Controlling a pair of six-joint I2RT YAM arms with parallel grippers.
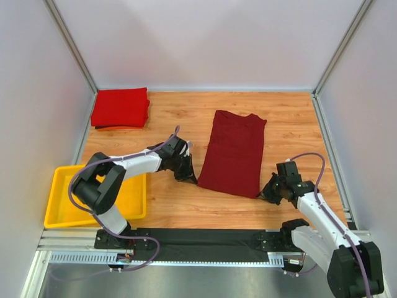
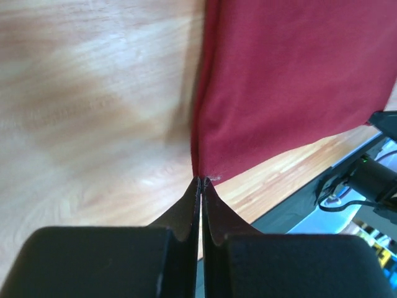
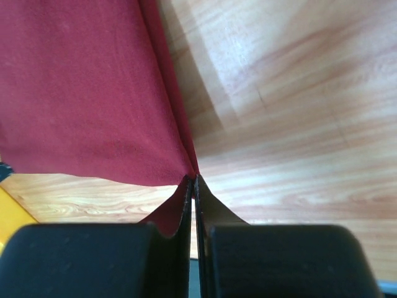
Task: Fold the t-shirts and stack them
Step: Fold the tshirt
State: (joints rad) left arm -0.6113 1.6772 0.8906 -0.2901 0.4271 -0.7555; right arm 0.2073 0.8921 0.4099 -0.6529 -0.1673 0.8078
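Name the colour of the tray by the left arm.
Yellow tray, clearest in the top external view.

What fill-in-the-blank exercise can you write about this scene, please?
1. The folded bright red t-shirt lies in the far ____ corner of the table.
2. The tray at the near left of the table is ____ in colour.
3. The left end effector and the right end effector are shut on the two ____ corners of the maroon t-shirt.

Missing words: left; yellow; near
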